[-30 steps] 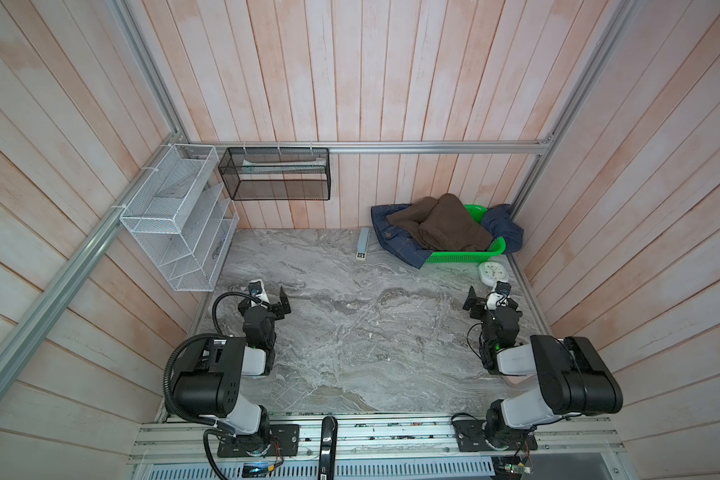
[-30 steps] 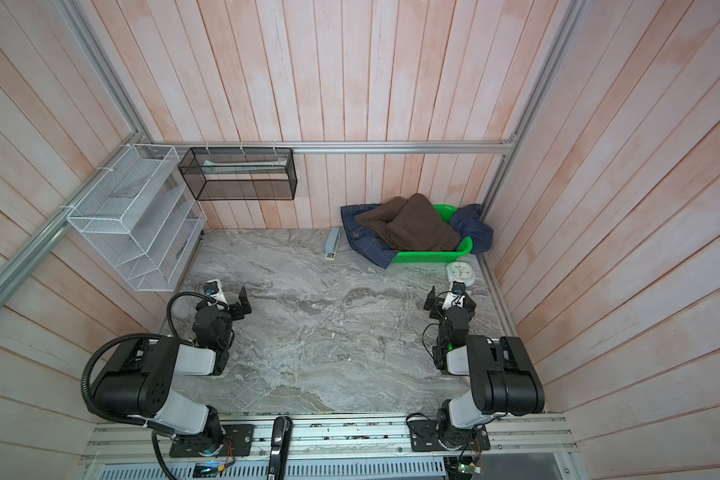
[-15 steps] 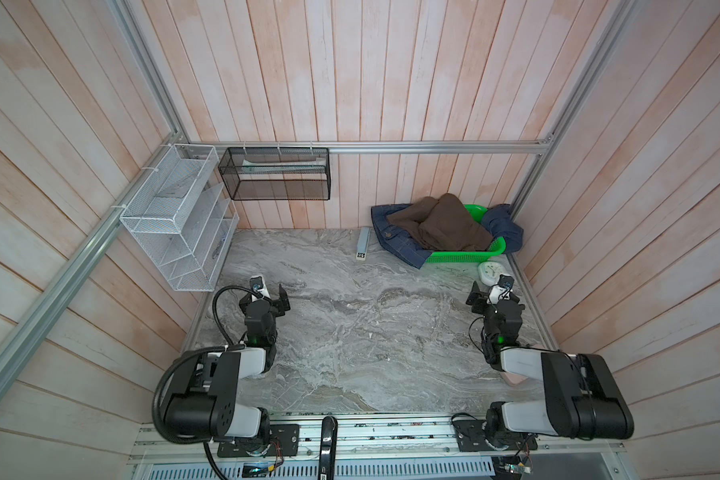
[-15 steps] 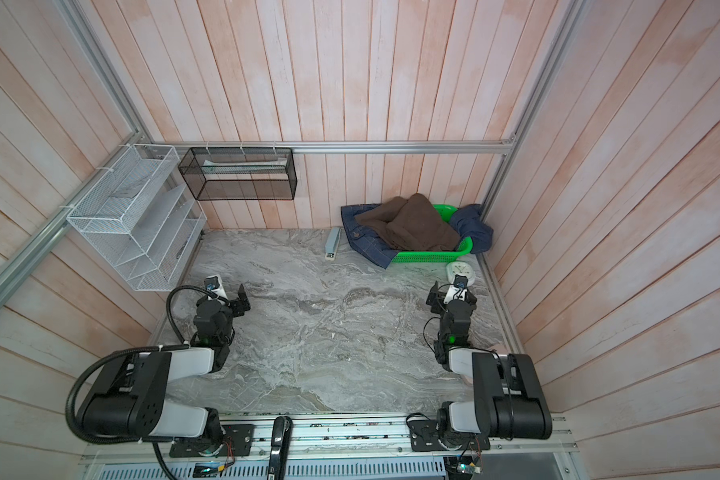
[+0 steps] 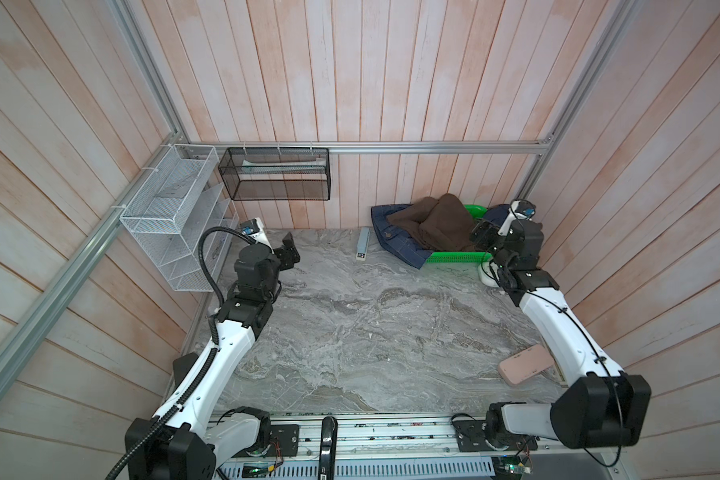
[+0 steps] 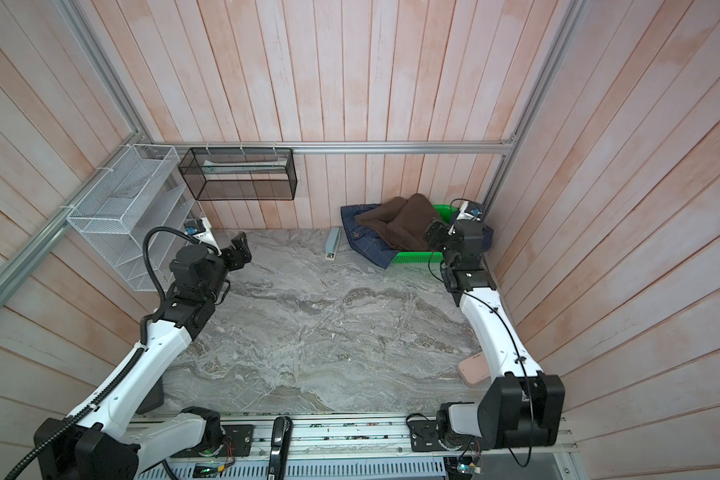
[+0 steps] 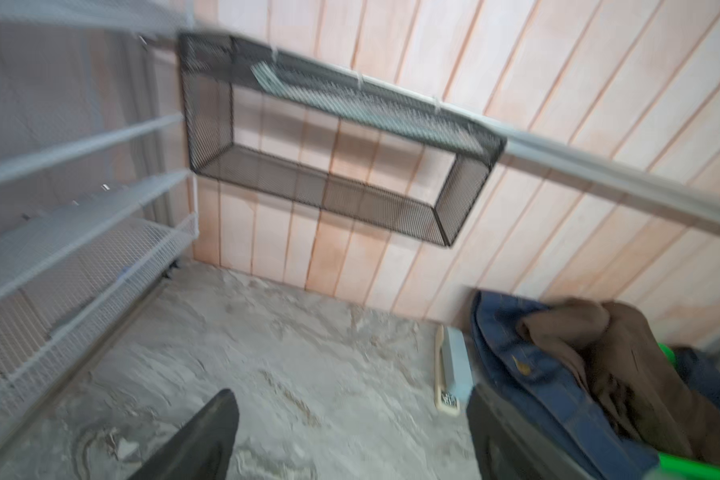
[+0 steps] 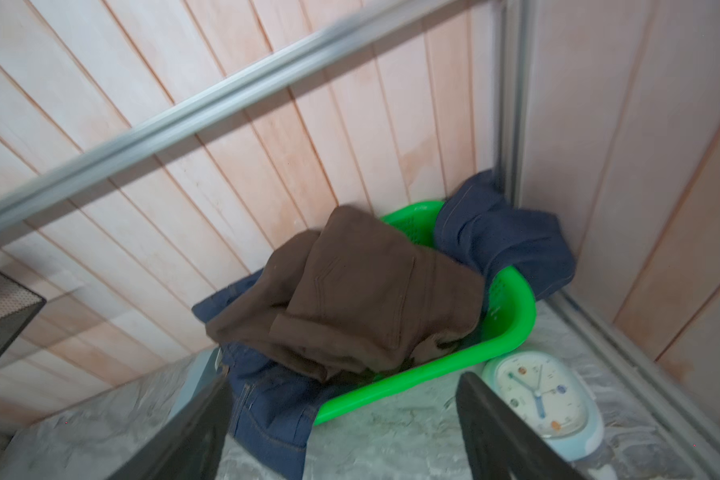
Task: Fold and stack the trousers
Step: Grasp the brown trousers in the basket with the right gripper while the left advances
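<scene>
One trousers point(image 5: 437, 224) heap in basket point(image 5: 454, 258), ahead of and below right gripper point(image 5: 478, 237)

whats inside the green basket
The brown trousers lie crumpled on top, over blue jeans that spill over the rim of the basket. Anything beneath them is covered.

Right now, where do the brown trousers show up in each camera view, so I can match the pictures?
In a top view: trousers heaped at the far right corner of the table.
In a top view: trousers in that far right corner too.
Left wrist: blurred; trousers lying over blue jeans.
Right wrist: trousers close ahead, piled on the jeans.
Shared landmark: the green basket under them.
</scene>
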Controlling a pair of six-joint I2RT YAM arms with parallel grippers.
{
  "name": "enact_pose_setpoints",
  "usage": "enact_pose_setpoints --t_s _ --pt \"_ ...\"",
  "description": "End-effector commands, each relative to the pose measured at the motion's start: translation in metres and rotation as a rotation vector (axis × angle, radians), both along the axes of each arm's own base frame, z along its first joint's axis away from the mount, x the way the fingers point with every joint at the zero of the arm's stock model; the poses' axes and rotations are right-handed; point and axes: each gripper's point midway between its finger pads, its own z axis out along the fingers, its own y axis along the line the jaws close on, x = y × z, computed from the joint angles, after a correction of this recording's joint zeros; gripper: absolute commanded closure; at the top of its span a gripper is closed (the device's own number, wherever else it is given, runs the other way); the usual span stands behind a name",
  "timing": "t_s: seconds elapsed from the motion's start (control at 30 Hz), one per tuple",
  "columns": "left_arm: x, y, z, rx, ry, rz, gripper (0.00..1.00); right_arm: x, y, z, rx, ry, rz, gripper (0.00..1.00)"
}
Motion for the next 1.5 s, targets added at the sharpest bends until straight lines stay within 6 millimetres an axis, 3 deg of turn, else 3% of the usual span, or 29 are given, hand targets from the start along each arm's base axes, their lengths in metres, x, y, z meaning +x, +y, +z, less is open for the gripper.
enact_pose_setpoints --t_s 0.0,0.2,0.4,0.7,0.87,0.97,1.2,1.43,1.47 --pt "-0.018 -0.036 -0.067 0.002 0.225 -0.117 0.12 -0.003 0.028 -0.068 0.025 0.293 0.090 0.16" --pt "-0.034 -0.079 -0.105 -0.075 0.294 -0.236 0.15 0.038 0.046 -0.099 0.001 0.347 0.143 0.21" --pt "-0.041 -0.103 -0.122 -0.139 0.335 -0.309 0.13 0.079 0.057 -0.132 -0.017 0.383 0.184 0.22" --pt "-0.039 -0.109 -0.120 -0.131 0.328 -0.319 0.10 0.127 0.062 -0.157 -0.026 0.367 0.171 0.20" --pt "-0.039 -0.107 -0.116 -0.126 0.318 -0.312 0.10 0.145 0.065 -0.164 0.004 0.356 0.169 0.04" --pt "-0.038 -0.107 -0.115 -0.121 0.318 -0.311 0.10 0.154 0.066 -0.164 0.014 0.344 0.160 0.03" --pt "-0.037 -0.107 -0.102 -0.105 0.293 -0.314 0.10 0.173 0.069 -0.157 0.020 0.313 0.156 0.20" --pt "-0.038 -0.102 -0.099 -0.089 0.285 -0.296 0.10 0.176 0.070 -0.146 0.031 0.302 0.157 0.60" --pt "-0.039 -0.100 -0.099 -0.083 0.284 -0.290 0.10 0.175 0.070 -0.145 0.029 0.301 0.158 0.61"
